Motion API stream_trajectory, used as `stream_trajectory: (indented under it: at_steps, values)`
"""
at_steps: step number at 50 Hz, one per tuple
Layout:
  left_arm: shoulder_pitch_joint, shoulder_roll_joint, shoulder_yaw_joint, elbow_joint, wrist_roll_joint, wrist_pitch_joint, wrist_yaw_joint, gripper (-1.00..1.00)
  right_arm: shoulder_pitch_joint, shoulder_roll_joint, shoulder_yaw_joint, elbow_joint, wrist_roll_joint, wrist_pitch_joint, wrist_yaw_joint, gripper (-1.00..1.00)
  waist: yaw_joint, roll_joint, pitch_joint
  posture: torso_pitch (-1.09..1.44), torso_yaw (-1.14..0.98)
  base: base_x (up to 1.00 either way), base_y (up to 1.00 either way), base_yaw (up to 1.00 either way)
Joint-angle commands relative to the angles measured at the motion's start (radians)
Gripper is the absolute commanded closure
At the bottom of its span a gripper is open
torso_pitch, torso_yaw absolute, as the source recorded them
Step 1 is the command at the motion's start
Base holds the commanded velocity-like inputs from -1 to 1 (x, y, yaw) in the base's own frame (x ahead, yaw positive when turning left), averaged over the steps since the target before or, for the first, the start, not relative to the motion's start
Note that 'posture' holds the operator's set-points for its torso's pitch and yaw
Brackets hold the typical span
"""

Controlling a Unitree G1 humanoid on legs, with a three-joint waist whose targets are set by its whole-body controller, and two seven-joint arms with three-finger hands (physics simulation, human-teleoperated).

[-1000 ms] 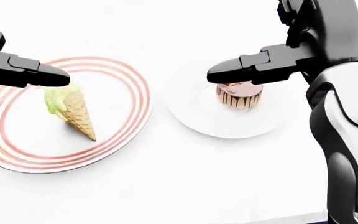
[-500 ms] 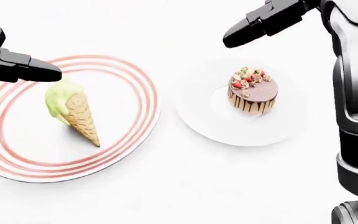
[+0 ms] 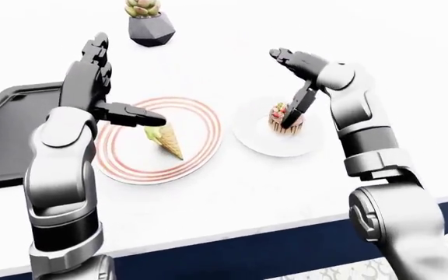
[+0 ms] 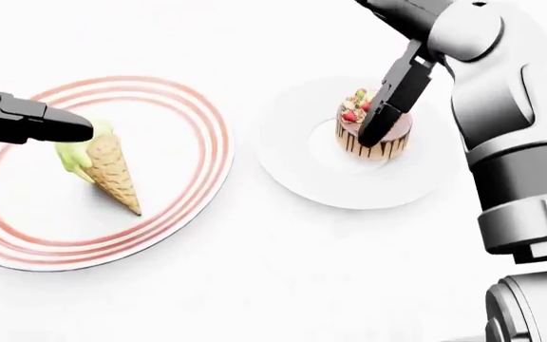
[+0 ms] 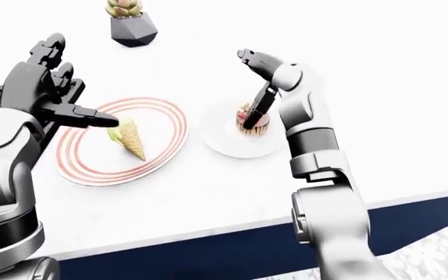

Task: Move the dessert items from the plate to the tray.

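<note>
Now, nearest to the robot, the white counter (image 3: 232,198) ends in a dark blue edge, and on it two round dishes lie side by side. On the left is the big plate with red rings (image 4: 174,206), and on it an ice cream cone (image 4: 103,167) lies on its side, the green scoop toward the far side and the tip toward the near side. On the right, close beside it, is a smaller white plate (image 4: 321,185) with a little chocolate cake (image 4: 373,132) standing upright, berries and nuts on top.

The left hand (image 3: 111,99) hangs over the red-ringed plate. One dark finger points right and its tip is just at the green scoop; whether it touches I cannot tell. The other fingers stand up and spread, so nothing is gripped. The right hand (image 4: 397,71) is over the cake. Its fingers are spread wide: one dark finger (image 4: 388,100) reaches down to the top of the cake on its right part, another points away toward the far left. It is not closed around the cake.

Farther to the left, a dark tray (image 3: 6,134) lies at the edge of the left-eye view, and what shows of it carries no dessert. At the far side a small succulent in a grey pot (image 3: 148,23) stands.

As I judge it, the task is hardly begun: both desserts are on their dishes and none is on the tray. Grasping, carrying and setting down are all left to do.
</note>
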Motion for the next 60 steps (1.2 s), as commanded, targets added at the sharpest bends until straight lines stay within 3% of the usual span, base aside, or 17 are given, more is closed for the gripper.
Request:
stream_trajectory:
  at_steps: [1, 27, 28, 30, 41, 46, 60]
  values:
    - [-0.031, 0.012, 0.007, -0.033, 0.002, -0.029, 0.006, -1.0, -0.037, -0.013, -0.011, -0.041, -0.027, -0.029, 0.01, -1.0, 0.0, 0.001, -0.033, 0.0, 0.0, 0.0, 0.0, 0.0]
    - [-0.021, 0.02, 0.017, -0.055, 0.002, -0.011, -0.005, -1.0, 0.066, 0.0, -0.016, -0.101, -0.149, -0.076, 0.133, -0.98, 0.0, 0.0, -0.037, 0.0, 0.0, 0.0, 0.0, 0.0]
    - [-0.018, 0.02, 0.019, -0.055, 0.001, -0.012, -0.004, -1.0, 0.065, 0.001, -0.018, -0.099, -0.15, -0.075, 0.13, -0.96, 0.0, 0.0, -0.037, 0.0, 0.0, 0.0, 0.0, 0.0]
    - [-0.012, 0.019, 0.02, -0.058, 0.0, -0.013, -0.004, -1.0, 0.067, 0.004, -0.018, -0.105, -0.152, -0.066, 0.142, -0.67, 0.0, 0.0, -0.038, 0.0, 0.0, 0.0, 0.0, 0.0]
    - [-0.012, 0.024, 0.023, -0.053, -0.004, -0.015, 0.001, -1.0, 0.073, 0.005, -0.019, -0.118, -0.157, -0.059, 0.168, -0.35, -0.003, -0.001, -0.036, 0.0, 0.0, 0.0, 0.0, 0.0]
    - [-0.01, 0.024, 0.022, -0.051, -0.005, -0.017, 0.002, -1.0, 0.074, 0.005, -0.02, -0.128, -0.157, -0.055, 0.178, -0.37, -0.001, 0.0, -0.037, 0.0, 0.0, 0.0, 0.0, 0.0]
    - [-0.032, 0.032, 0.023, -0.045, -0.003, -0.005, 0.004, -1.0, 0.057, -0.001, -0.02, -0.108, -0.158, -0.076, 0.158, -0.15, 0.0, -0.001, -0.041, 0.0, 0.0, 0.0, 0.0, 0.0]
